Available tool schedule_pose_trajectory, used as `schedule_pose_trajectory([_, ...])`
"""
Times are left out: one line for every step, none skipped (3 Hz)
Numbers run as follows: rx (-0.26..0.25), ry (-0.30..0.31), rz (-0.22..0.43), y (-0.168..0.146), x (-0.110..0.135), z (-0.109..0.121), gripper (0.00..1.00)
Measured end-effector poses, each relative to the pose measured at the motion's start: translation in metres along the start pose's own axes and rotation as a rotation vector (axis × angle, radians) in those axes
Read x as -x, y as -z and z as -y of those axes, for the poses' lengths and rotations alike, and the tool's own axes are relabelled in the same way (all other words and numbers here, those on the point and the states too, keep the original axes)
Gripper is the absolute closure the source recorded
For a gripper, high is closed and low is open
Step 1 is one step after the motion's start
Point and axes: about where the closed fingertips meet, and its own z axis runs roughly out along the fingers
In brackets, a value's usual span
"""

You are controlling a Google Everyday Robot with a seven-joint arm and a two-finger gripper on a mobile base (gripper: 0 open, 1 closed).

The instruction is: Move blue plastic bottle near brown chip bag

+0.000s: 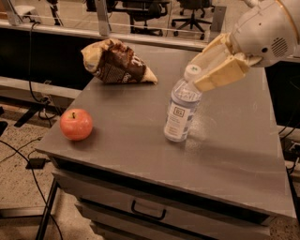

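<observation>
The blue plastic bottle (181, 112) is clear with a white cap and a blue-and-white label. It hangs just above the middle of the grey table (234, 145), leaning to the right. My gripper (194, 75) reaches in from the upper right. Its tan fingers (219, 75) are closed around the bottle's neck and cap. The brown chip bag (117, 63) lies wrinkled at the table's far left, well apart from the bottle.
A red apple (76, 124) sits near the table's front left corner. The table front has a drawer with a handle (147, 211). Cables run over the floor at left. Office chairs (187, 14) stand behind a rail at the back.
</observation>
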Motion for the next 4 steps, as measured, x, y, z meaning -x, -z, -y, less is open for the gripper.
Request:
schedule_pose_trajectory([-0.023, 0.051, 0.004, 0.003, 0.031, -0.005, 1.00])
schedule_pose_trajectory([-0.060, 0.130, -0.048, 0.005, 0.071, -0.012, 1.00])
schedule_pose_trajectory([-0.071, 0.125, -0.041, 0.005, 0.071, -0.011, 1.00])
schedule_pose_trajectory([-0.073, 0.123, -0.040, 0.005, 0.071, -0.010, 1.00])
